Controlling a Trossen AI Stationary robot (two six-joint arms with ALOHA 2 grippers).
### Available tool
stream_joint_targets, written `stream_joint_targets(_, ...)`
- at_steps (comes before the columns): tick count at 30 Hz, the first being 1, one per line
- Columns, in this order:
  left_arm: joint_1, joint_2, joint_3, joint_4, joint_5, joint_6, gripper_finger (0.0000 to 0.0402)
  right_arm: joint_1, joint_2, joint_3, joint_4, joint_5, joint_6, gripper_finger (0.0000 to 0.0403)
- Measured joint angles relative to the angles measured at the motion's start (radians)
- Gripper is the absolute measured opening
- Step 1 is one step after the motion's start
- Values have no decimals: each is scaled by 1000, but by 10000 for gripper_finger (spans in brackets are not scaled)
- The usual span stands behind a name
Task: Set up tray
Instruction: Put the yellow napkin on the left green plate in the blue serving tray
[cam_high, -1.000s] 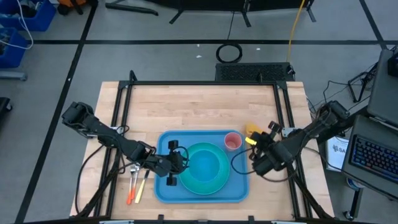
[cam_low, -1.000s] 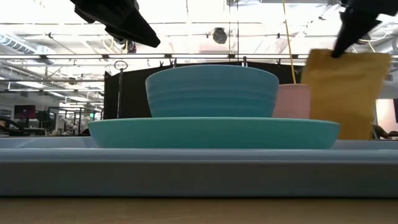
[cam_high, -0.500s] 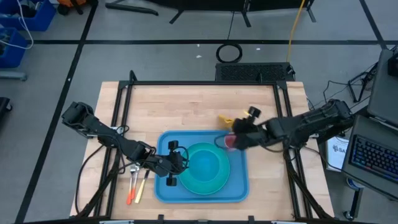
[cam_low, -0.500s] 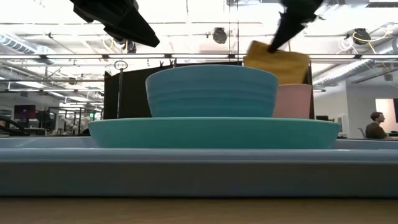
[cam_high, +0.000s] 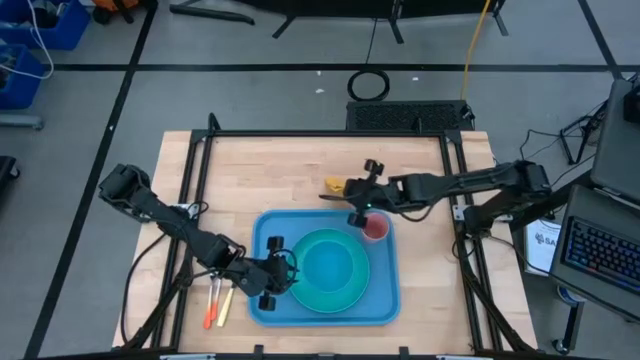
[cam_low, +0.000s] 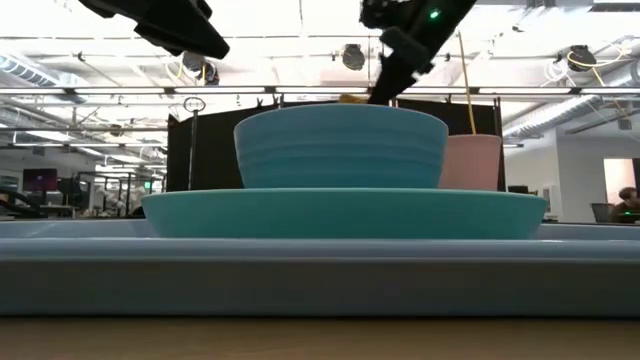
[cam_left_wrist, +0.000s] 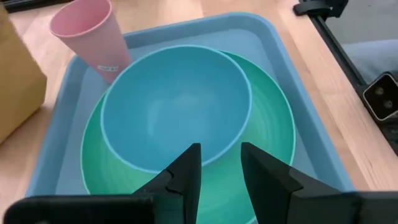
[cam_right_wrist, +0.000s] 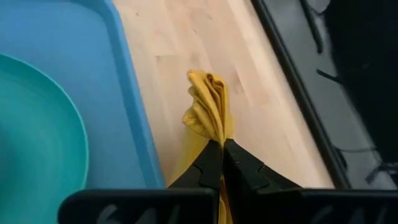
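The blue tray (cam_high: 262, 300) lies on the table's near half. On it sits a turquoise plate (cam_high: 350, 292) with a blue bowl (cam_left_wrist: 177, 112) inside, and a pink cup (cam_high: 376, 229) stands in the far right corner. My right gripper (cam_high: 345, 192) is just past the tray's far rim, shut on a yellow cloth (cam_high: 333, 186). My left gripper (cam_left_wrist: 221, 171) hovers open over the tray's left part, next to the plate, touching nothing. My right gripper pinches the yellow cloth (cam_right_wrist: 210, 127) between its two shut fingers (cam_right_wrist: 239, 168); the cloth is gathered into several folds there. The bunched end (cam_right_wrist: 208, 93) reaches out past the fingertips, over the wood beside the tray's rim (cam_right_wrist: 134, 124). I cannot tell whether it touches the table.
A fork and a spoon with one orange and one pale handle lie on the wood left of the tray. A black frame (cam_high: 330, 134) runs around the tabletop. Bare wood stretches between the tray and the table's far edge.
My right gripper has carried the yellow cloth from beside the tray's right rim toward the table's left and far edge, passing over the pink cup, and is now beyond the tray's far rim. My left gripper has drawn back slightly toward the near left.
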Motion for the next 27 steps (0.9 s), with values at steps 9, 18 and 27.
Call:
stream_joint_targets(9, -31, 0, 0, -28, -38, 2, 120, -15, 76, 0, 207, -76, -110, 0)
stream_joint_targets(18, -49, -3, 0, -43, -86, 2, 120, -12, 142, 0, 335, -136, -144, 0)
stream_joint_targets(27, -75, -12, 0, -47, -251, 10, 120, 18, 196, 0, 480, -156, -191, 0)
